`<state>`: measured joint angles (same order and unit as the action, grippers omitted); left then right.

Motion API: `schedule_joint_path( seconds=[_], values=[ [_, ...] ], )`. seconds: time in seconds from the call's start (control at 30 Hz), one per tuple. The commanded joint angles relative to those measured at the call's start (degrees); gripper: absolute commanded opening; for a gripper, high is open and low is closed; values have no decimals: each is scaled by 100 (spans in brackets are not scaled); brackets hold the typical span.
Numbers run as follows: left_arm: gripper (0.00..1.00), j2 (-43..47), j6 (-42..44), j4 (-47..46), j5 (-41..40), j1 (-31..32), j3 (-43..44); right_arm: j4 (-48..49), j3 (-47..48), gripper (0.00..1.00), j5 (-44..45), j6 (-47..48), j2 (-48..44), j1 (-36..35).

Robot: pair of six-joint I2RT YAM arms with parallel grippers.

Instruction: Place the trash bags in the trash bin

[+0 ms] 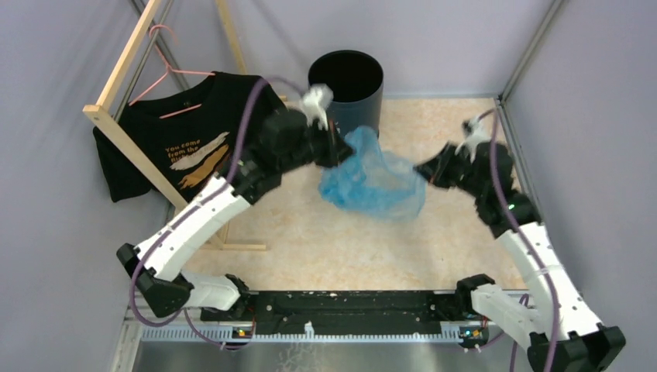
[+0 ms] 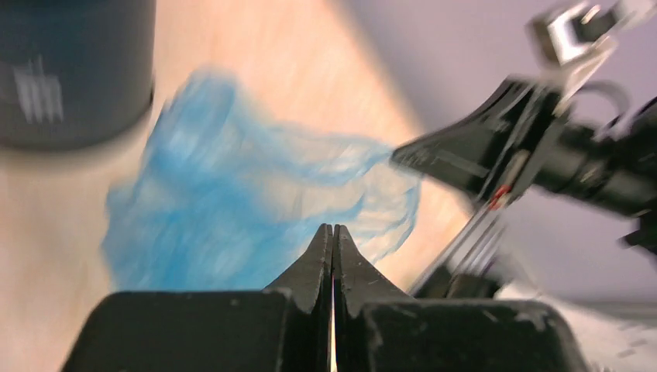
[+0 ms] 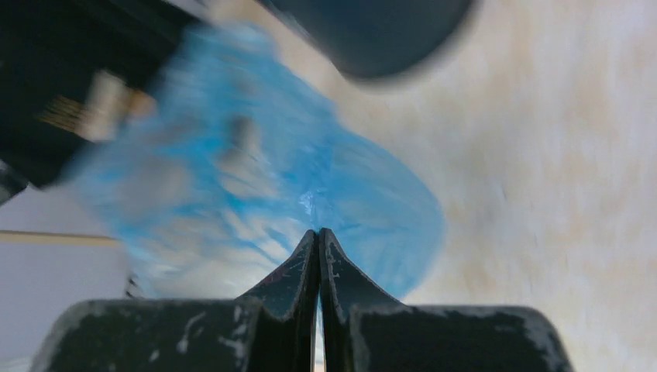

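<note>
**Left gripper (image 2: 333, 229) and right gripper (image 3: 318, 232) pinch the blue bag (image 1: 372, 180) in front of the bin (image 1: 364, 108)**

Thin and crinkled, the blue bag hangs stretched between the two grippers at the centre of the overhead view and sags in the middle. Whether its lowest fold touches the table (image 1: 325, 232) cannot be told. On each gripper the black fingers are pressed together, with the film caught at their tips. The left gripper holds the bag's upper left edge and the right gripper its right edge.

The bin stands upright just behind the bag at the top centre, its mouth open and dark. The table has a pale, mottled beige top. At the upper left, a black T-shirt (image 1: 186, 139) hangs on a pink hanger (image 1: 166, 74) from a wooden rack (image 1: 124, 70). Plain lilac-grey walls (image 1: 46, 194) close in the table on three sides, with metal posts (image 1: 534, 46) in the far corners.
</note>
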<state>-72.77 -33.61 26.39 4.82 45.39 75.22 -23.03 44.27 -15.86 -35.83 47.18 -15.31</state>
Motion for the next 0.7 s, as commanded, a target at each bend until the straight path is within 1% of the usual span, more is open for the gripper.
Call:
schedule_joint_path(
  seconds=[0.0, 0.03, 0.07, 0.1, 0.17, 0.23, 0.27, 0.33, 0.43, 0.5, 0.53, 0.6, 0.67],
  values=[
    [0, -32, 1115, 1094, -98, -3, 2902, -900, 3157, 0, -27, 1391, 108, 63],
    [0, 154, 1119, 920, -65, -3, 2937, -850, 3482, 0, -212, 1440, 58, 62],
    [0, 416, 1107, 660, -83, -1, 2729, -717, 3595, 0, -480, 1425, -42, 59],
    [0, 719, 1066, 337, -194, 1, 2281, -502, 3490, 0, -731, 1325, -184, 63],
    [0, 1381, 930, -387, -673, 1, 1040, 91, 2553, 0, -1140, 932, -571, 61],
    [0, 1831, 645, -464, -1053, -7, -34, 458, 1281, 0, -1304, 530, -917, 61],
    [0, 1959, 504, -417, -1056, -11, -467, 543, 730, 0, -1374, 396, -1056, 67],
    [0, 2113, 271, -363, -724, -1, -1184, 709, -231, 0, -1511, 226, -1322, 60],
    [0, 2203, 10, -391, -19, -1, -1986, 1128, -1049, 0, -1734, -171, -1736, 53],
    [13, 2205, -22, -430, 223, -3, -2207, 1578, -1382, 0, -1900, -601, -1896, 48],
    [22, 2193, -15, -431, 271, -2, -2254, 1819, -1506, 0, -1968, -787, -1895, 34],
    [46, 2142, 29, -444, 246, -3, -2279, 2248, -1731, 0, -2073, -1045, -1740, -52],
    [73, 2035, 3, -526, 168, -11, -2296, 2554, -1890, 0, -2113, -1120, -1502, -218]
  ],
)
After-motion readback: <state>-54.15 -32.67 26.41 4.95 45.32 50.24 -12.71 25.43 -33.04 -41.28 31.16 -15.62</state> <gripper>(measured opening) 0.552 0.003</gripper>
